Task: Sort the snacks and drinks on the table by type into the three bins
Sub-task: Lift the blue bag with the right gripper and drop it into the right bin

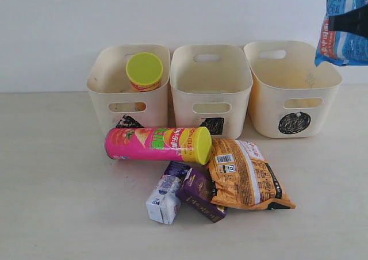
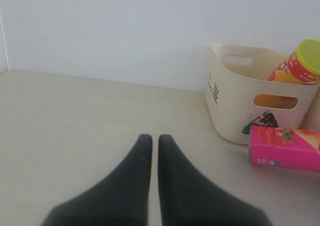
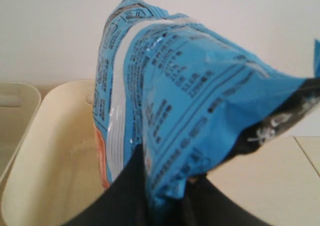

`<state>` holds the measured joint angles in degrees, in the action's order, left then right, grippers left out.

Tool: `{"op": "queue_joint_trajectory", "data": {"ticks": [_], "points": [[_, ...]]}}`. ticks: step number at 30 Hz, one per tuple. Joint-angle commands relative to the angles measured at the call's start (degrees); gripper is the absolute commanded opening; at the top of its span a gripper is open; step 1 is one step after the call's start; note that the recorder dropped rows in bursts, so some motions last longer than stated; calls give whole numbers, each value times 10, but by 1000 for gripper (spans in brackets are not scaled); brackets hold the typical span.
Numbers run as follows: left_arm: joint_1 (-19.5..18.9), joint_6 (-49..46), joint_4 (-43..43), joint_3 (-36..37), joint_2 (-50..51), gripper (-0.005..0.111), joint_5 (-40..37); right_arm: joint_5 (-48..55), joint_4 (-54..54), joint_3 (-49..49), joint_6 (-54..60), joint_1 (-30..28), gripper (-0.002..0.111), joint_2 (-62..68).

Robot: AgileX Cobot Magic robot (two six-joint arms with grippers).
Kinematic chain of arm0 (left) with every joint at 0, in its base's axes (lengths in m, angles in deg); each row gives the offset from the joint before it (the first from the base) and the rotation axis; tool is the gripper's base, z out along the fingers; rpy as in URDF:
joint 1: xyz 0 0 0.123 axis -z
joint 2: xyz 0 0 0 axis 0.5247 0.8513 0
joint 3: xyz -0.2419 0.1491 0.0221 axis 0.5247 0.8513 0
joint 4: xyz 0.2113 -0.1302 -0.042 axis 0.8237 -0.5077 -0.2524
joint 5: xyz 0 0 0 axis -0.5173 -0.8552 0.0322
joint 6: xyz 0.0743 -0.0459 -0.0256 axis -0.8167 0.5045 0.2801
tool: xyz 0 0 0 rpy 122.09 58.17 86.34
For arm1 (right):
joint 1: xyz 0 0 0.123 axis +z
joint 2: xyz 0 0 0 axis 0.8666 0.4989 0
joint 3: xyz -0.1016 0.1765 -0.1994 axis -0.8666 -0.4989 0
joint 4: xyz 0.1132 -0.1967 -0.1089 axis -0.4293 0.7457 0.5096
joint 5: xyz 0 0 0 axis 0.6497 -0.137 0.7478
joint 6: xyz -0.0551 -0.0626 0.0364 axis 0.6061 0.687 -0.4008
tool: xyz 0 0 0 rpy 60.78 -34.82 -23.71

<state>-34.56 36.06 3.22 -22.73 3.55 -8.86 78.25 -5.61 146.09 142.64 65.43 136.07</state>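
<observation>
Exterior view: blue bag [image 1: 344, 30] hangs long axis upright in the right gripper [image 1: 348, 22], up and to the right of the circle bin [image 1: 264, 107].
Left wrist view: left gripper [image 2: 155, 146] closed, empty; pink-green can [image 2: 285, 148] lies sideways beyond its tips.
Right wrist view: jaws pinch 1 bag edge.

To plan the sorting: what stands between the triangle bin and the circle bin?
The square bin, as the exterior view shows.
</observation>
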Motion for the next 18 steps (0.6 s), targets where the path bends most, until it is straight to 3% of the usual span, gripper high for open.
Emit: {"op": "queue_joint_trajectory", "data": {"ticks": [1,14,17,18], "points": [[1,4,-2,-2,-2,4,4,-28,21,59,1,-2,0,74],[1,4,-2,-2,-2,4,4,-24,21,212,-30,-2,1,258],[1,4,-2,-2,-2,4,4,-24,21,224,-31,-2,14,280],[1,4,-2,-2,-2,4,4,-24,21,225,-36,-2,23,288]]}}
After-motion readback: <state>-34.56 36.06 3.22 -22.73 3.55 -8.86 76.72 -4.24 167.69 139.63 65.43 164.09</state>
